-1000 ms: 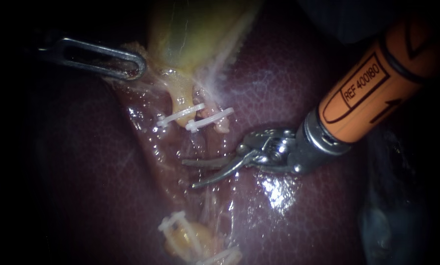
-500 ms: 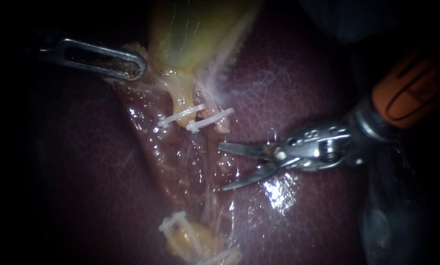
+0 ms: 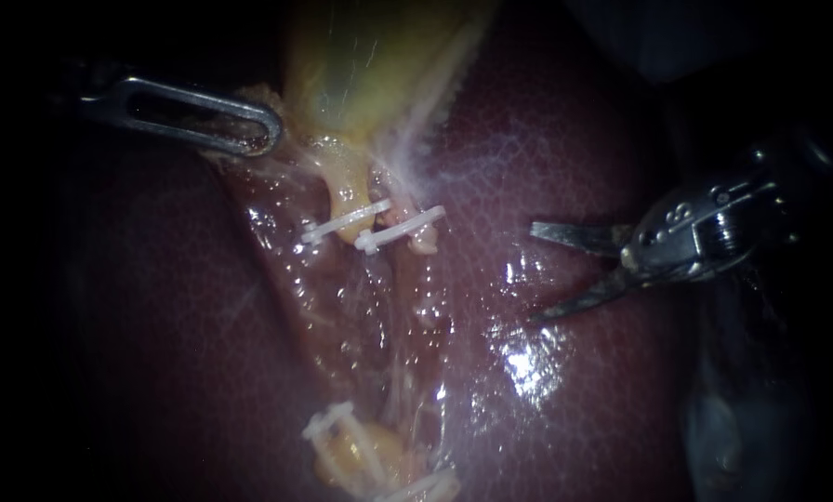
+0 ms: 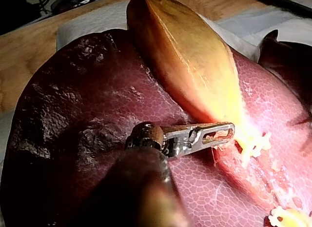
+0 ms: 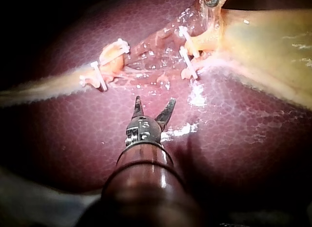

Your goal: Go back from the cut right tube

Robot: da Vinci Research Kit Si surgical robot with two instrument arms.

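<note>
Right tube (image 3: 423, 244) shows as a short pale stump just under its white clip (image 3: 400, 228), parted from its lower end. That end sits down among the lower clips (image 3: 328, 423), with only thin strands of tissue across the gap.

My right instrument (image 3: 547, 272) has drawn back toward the side it came in from. A second ago its blade tips lay in the gap just below the upper clips. Half a second ago they were level with the stump. They now hang over bare liver (image 3: 547, 139), well apart from the stump and from every clip. The blades are still spread, with a plain gap between them and nothing in it. The right wrist view agrees: the instrument (image 5: 154, 101) is parted, with wet liver ahead of it and the clipped stumps beyond.

My left instrument (image 3: 203, 116) has not shifted against the tissue. Its slotted jaws appear closed on the fringe at the neck of the gallbladder (image 3: 370, 65), holding it off to the side as before. The left wrist view shows the same, with the jaws (image 4: 214, 135) nipped onto pale tissue at the gallbladder's narrow end.

I judge the retreat nearly done. The blades are clear of the cut, the clips look undisturbed, and what remains is to carry the instrument further out along the same line without dragging its lower blade across the liver.
</note>
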